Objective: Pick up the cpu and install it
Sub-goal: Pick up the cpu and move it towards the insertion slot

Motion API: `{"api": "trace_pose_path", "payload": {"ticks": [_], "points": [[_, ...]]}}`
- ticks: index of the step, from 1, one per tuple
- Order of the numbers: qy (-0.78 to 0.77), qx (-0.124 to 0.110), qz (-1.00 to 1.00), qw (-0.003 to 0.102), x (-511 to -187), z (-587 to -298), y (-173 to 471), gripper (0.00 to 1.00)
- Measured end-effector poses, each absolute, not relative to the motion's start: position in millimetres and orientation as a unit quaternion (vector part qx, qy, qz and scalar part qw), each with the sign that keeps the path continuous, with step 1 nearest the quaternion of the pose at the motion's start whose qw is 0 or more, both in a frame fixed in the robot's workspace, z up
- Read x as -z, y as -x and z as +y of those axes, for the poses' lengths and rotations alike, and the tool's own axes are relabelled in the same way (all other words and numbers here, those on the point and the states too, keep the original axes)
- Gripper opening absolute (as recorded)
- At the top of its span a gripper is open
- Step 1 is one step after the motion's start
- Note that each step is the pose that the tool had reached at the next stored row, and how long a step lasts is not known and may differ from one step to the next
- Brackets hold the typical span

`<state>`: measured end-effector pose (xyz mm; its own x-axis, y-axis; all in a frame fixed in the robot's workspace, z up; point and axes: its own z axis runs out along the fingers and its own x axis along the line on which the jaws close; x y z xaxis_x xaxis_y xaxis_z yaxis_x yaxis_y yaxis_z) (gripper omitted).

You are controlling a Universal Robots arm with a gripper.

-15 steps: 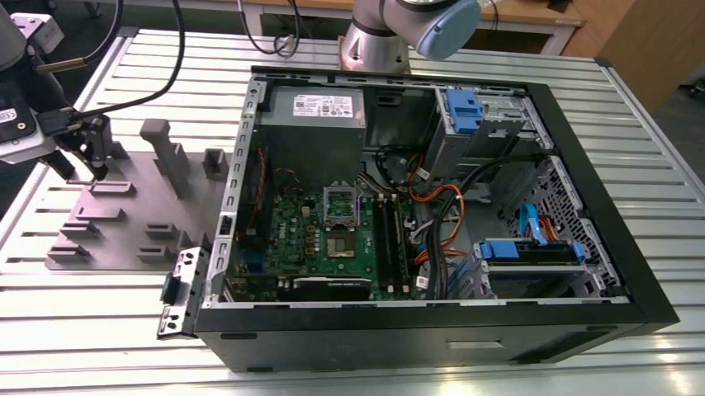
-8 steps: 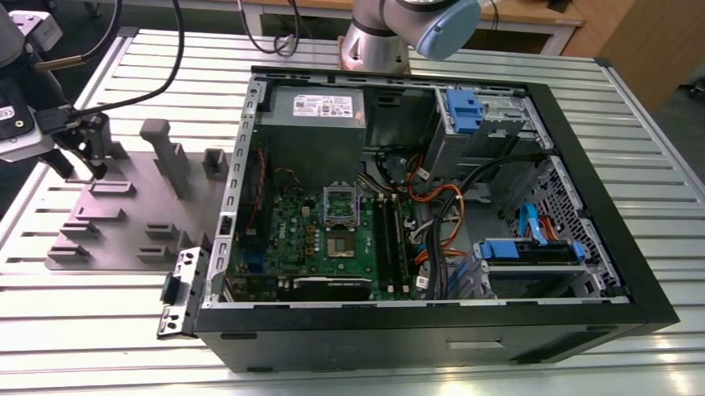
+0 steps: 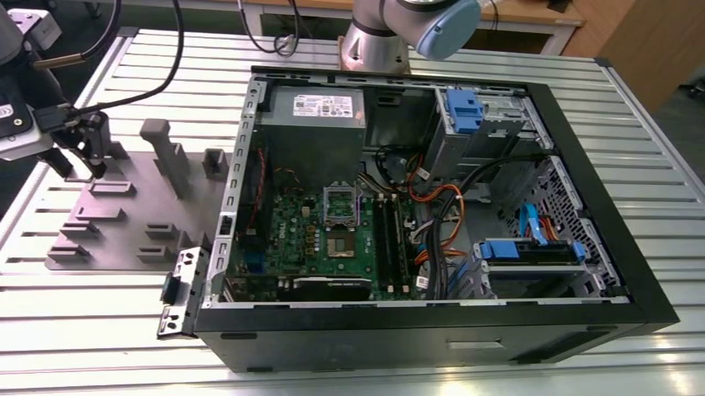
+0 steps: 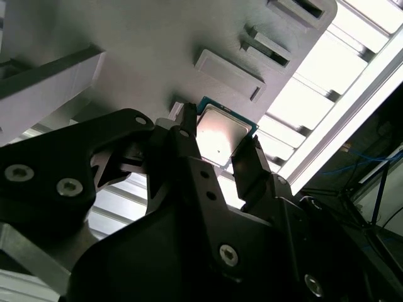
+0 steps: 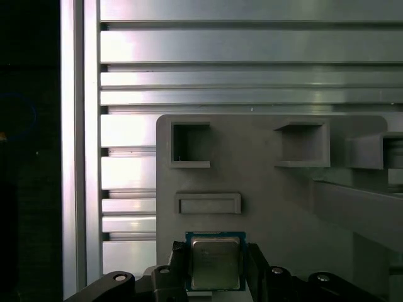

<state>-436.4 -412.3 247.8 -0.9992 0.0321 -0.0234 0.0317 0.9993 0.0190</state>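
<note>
The cpu (image 5: 215, 264) is a small square chip with a shiny silver top and a thin green rim. It sits between my gripper's (image 5: 216, 251) black fingers, low over the grey fixture plate (image 5: 264, 189). In the second wrist view the cpu (image 4: 220, 138) has one black finger on each of two opposite edges, and the gripper (image 4: 220, 135) is shut on it. In the exterior view the gripper (image 3: 78, 175) hangs over the far corner of the plate (image 3: 121, 223), at the exterior view's left. The open computer case (image 3: 617, 140) lies to its right, with the green motherboard (image 3: 314, 247) and its socket (image 3: 336, 244).
Grey upright posts (image 3: 165, 153) and raised pockets (image 5: 208, 203) stand on the fixture plate near the gripper. The case's left wall (image 3: 240, 165) rises between plate and motherboard. Inside are a power supply box (image 3: 314, 111), orange and black cables (image 3: 435, 206) and blue drive brackets (image 3: 529, 252). A slatted aluminium table (image 3: 650, 190) carries everything.
</note>
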Motion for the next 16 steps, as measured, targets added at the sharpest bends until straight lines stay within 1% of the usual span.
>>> {"api": "trace_pose_path", "payload": {"ticks": [8, 10, 16], "points": [[-0.016, -0.009, 1.000, 0.012, -249.1, -412.3, 436.4, 0.47], [-0.016, -0.009, 1.000, 0.012, -256.7, -412.3, 436.2, 0.47], [-0.016, -0.009, 1.000, 0.012, -257.7, -412.3, 436.2, 0.47]]}}
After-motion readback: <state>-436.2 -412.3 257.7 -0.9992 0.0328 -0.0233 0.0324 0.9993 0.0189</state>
